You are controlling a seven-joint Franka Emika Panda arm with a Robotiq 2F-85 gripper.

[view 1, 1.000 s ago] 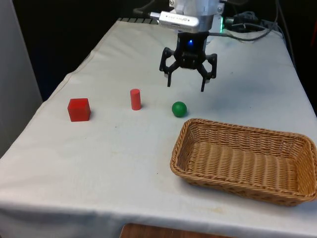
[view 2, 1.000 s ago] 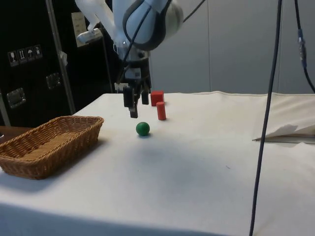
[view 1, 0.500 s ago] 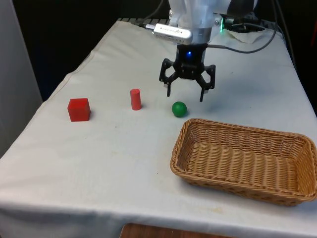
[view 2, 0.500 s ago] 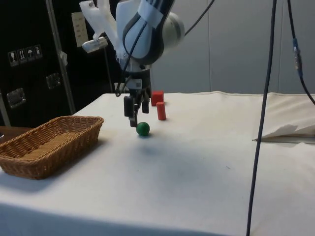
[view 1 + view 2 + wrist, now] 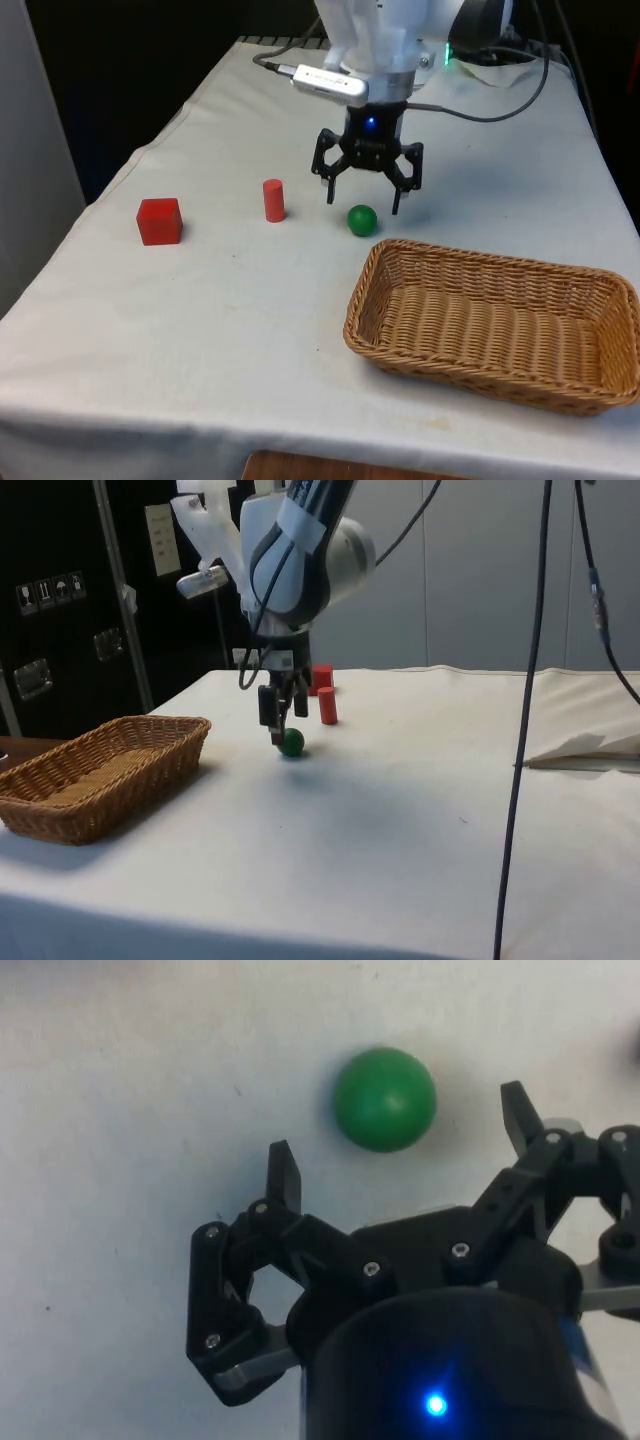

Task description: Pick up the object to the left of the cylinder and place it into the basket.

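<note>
**Open tool poised over the green ball**

The black two-finger tool [image 5: 363,204] hangs low over the small green ball [image 5: 362,220], its fingers spread wide and holding nothing. In the wrist view the ball [image 5: 385,1098] sits between the two fingertips and a little ahead of them, touching neither. The ball rests on the white-clothed surface [image 5: 220,320], about midway between its side edges and just beyond the far rim of the woven wicker basket [image 5: 480,378], which stands toward the near corner at the front view's right. On the robot's own left of the short red cylinder [image 5: 273,200], the ball is the piece to lift. A red cube [image 5: 159,221] lies on the cylinder's other side, near the opposite side edge.

The ball looks hard, smooth and light, so weight should be no trouble, but it will likely roll at a glancing touch. The fingers should close across its widest part, centred, from straight above. An off-centre pinch may squirt it out toward the basket or cylinder.
</note>
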